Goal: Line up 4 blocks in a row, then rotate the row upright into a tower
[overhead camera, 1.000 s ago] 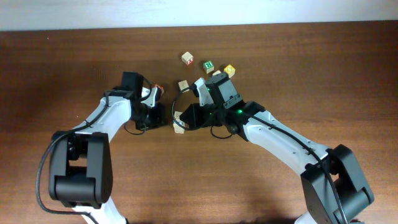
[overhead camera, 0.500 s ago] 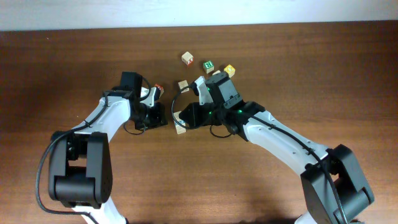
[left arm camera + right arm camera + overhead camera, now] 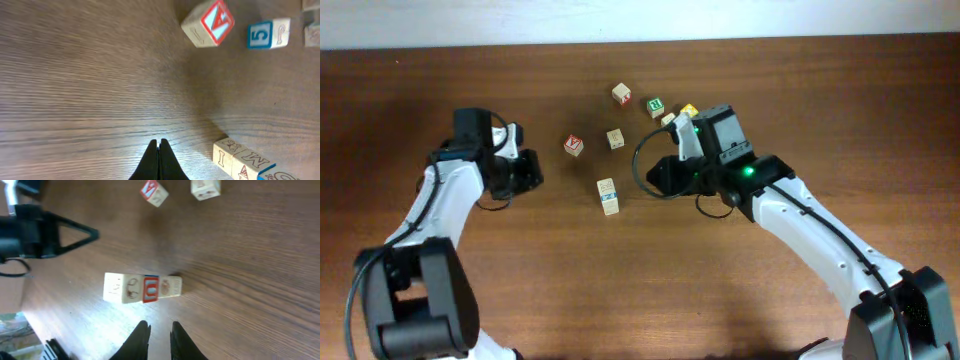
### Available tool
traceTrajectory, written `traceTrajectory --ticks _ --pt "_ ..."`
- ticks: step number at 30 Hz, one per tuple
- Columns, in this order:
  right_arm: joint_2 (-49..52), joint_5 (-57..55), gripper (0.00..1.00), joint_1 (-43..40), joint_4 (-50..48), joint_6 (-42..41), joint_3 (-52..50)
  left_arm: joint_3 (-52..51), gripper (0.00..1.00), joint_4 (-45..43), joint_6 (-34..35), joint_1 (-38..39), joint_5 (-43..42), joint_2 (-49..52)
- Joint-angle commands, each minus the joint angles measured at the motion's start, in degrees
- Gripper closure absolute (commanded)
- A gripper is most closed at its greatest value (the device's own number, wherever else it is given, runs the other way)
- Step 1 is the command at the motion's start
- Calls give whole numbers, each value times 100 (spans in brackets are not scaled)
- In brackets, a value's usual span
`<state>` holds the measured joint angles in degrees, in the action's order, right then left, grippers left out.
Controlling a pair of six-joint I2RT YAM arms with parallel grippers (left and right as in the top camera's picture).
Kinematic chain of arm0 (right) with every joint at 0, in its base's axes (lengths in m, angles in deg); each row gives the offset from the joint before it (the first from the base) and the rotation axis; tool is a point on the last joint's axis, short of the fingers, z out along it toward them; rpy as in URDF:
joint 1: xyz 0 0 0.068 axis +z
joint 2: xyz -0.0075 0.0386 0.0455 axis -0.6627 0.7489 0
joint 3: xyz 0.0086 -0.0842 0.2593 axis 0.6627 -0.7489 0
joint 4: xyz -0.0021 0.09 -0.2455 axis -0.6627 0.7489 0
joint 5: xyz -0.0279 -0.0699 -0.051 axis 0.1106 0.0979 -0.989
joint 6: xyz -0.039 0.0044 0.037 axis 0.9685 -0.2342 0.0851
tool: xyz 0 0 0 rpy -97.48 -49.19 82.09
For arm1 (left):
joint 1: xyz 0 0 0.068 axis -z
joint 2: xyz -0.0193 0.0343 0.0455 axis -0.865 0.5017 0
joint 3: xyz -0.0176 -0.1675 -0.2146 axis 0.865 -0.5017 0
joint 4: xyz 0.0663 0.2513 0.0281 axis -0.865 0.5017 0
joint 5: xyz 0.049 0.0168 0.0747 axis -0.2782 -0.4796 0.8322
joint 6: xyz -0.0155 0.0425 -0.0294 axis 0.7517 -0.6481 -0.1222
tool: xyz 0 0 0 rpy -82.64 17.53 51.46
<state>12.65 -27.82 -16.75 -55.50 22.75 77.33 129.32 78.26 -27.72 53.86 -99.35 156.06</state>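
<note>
A: State of the left gripper (image 3: 158,145)?
B: Pressed together into one black point, pinching nothing. Over bare table (image 3: 75,75), off to the left side, well apart from every block.
A: And the right gripper (image 3: 159,325)?
B: Spread a little, with a narrow gap between the fingers (image 3: 138,339). Empty as well. Aimed at the row (image 3: 142,288), near it yet clear of it.
A: Where, that row?
B: Mid-table, between the two grippers, nearer the right one. Pale blocks lying flat, touching end to end. One red-and-blue face among beige ones on the side toward the right wrist camera. In the left wrist view, tucked into the lower right corner, with letters I and M showing. Hard to count for certain from any view.
A: Other blocks?
B: Beyond the row, a 5 block (image 3: 268,34), blue-framed on one side, plain beige from overhead, standing alone. Near it, on its left, the red cube (image 3: 574,145), turned at an angle, touching nothing.
A: Farther back?
B: A loose line: a pale block (image 3: 621,94) with orange marks, then the green cube (image 3: 655,105), then the yellow cube (image 3: 689,110), close together but apart. Just in front of the green and yellow ones, a beige block (image 3: 668,119), right beside the right arm (image 3: 800,215) and partly hidden by it.
</note>
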Motion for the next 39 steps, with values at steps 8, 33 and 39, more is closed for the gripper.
traceTrajectory --ticks 8,33,39 --pt "-157 -3574 64 -505 1244 2208 -17 37 82 271 -96 -251 2063 -496" --pt "-278 -4266 1 -501 1145 2264 -20 37 1 267 -94 -251 2061 -496" --pt "-1993 -4264 1 -817 632 2798 -44 37 1 267 -94 -251 2061 -496"
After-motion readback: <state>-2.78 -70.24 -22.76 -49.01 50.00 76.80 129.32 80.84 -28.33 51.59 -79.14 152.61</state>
